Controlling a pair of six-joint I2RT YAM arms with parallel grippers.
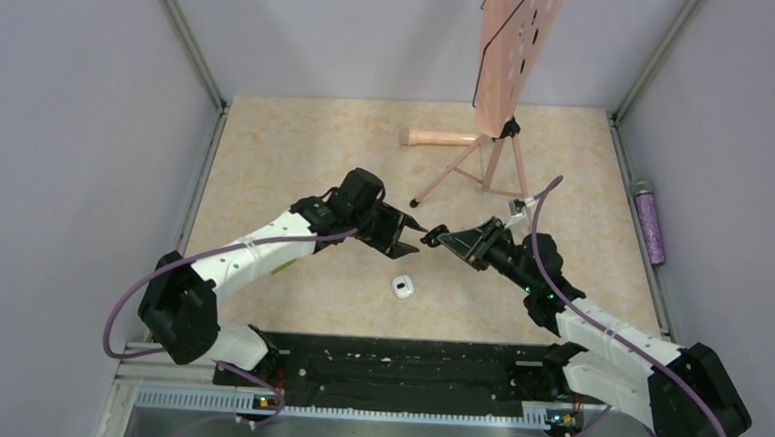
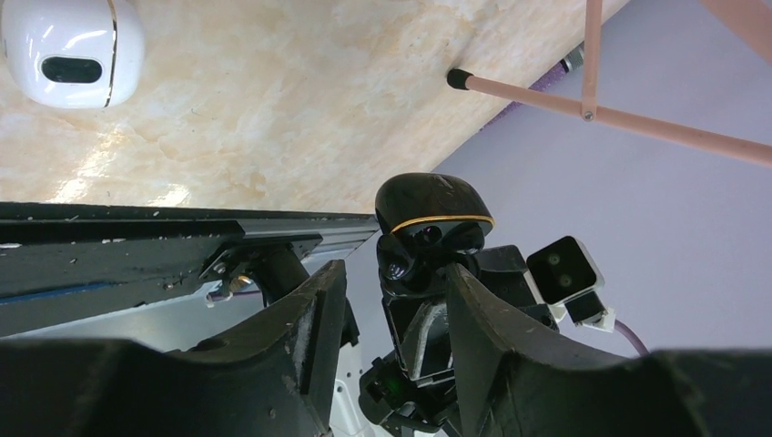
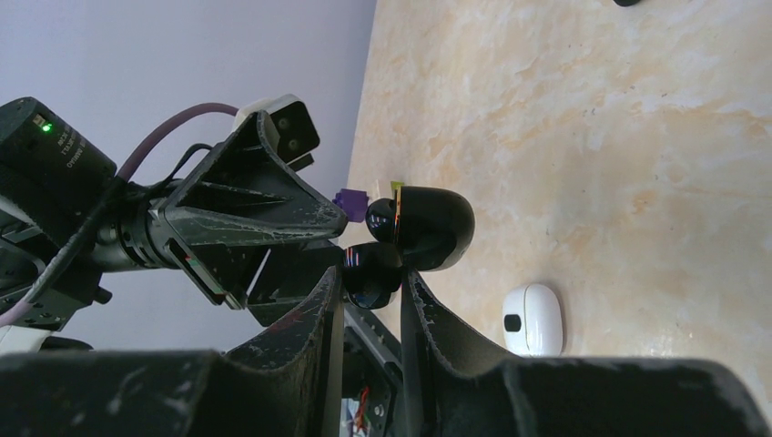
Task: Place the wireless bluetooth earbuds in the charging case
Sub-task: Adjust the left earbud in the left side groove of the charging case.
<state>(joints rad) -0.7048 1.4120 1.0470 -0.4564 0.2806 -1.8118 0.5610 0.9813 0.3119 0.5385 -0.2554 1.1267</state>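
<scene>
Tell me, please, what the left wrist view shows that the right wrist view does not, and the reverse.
Only the left wrist view shows a pink leg of the stand and the right arm's wrist camera. Only the right wrist view shows the small purple-and-yellow block and the left arm's wrist camera. Both show the black earbud gripped by the right gripper, and the white oval object lying on the marbled table.
</scene>
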